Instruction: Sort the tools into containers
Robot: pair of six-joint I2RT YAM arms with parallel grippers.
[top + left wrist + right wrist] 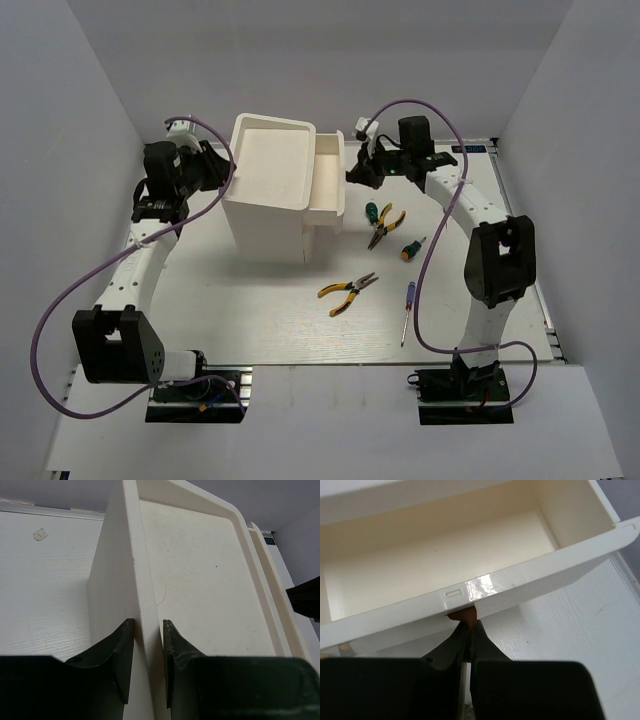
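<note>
The tall white cabinet (pixel 268 215) stands at the back middle with its drawer pulled out on its right side. My left gripper (pixel 218 172) is shut on the cabinet's left rim (pixel 127 555), one finger on each side (pixel 148 622). My right gripper (pixel 356 174) is shut on a small brown tab (pixel 462 614) under the drawer's rim (pixel 520 587). On the table lie a green stubby screwdriver (pixel 371 211), yellow-and-black pliers (pixel 385 226), an orange-green stubby screwdriver (pixel 410 248), a second pair of pliers (pixel 347 291) and a blue-handled screwdriver (pixel 407 310).
Grey walls close in the table on the left, back and right. Purple cables loop from both arms. The drawer's inside (pixel 435 565) shows nothing in it, and the cabinet's rimmed top is bare.
</note>
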